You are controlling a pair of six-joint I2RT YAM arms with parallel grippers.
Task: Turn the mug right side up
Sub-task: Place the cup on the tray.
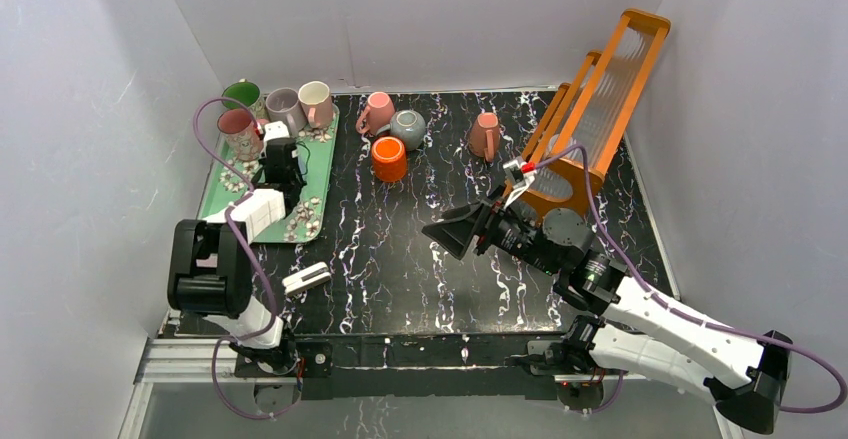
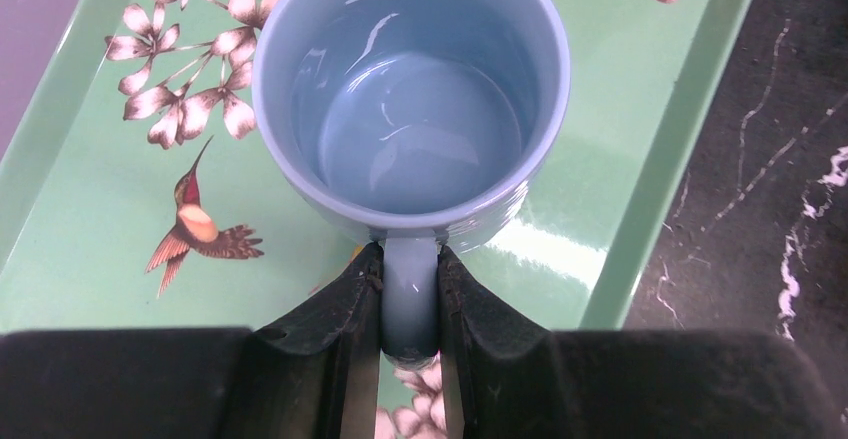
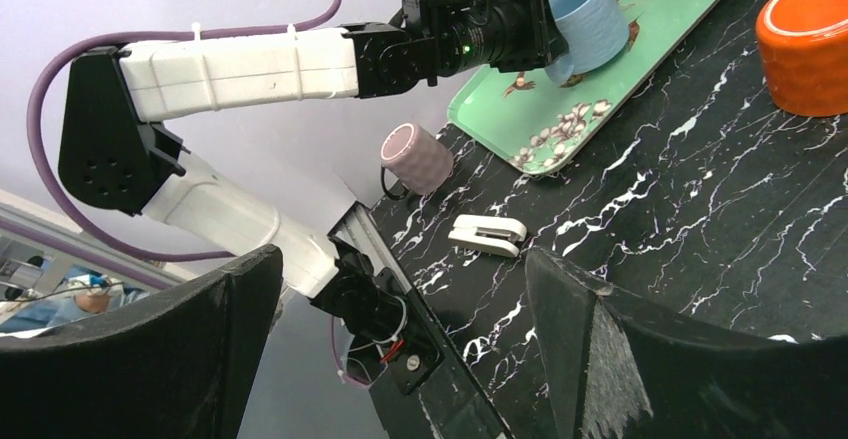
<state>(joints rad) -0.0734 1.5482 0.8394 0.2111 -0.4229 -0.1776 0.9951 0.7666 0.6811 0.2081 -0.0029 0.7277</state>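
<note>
Two fingers of the left tool point(image 2: 410, 269) pinch the glossy blue mug point(image 2: 410, 109) by its handle, mouth up over the green floral tray point(image 2: 60, 219). The right tool point(image 3: 400, 299) hangs spread above the veined black tabletop point(image 3: 700, 209).

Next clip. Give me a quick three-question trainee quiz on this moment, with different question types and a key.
1. True or false: the left gripper is shut on the handle of the blue mug, over the green tray.
2. The blue mug's opening faces: A) up B) down C) sideways.
3. Fill in: the right gripper has its jaws ____.
Key: 1 true; 2 A; 3 open.
</note>
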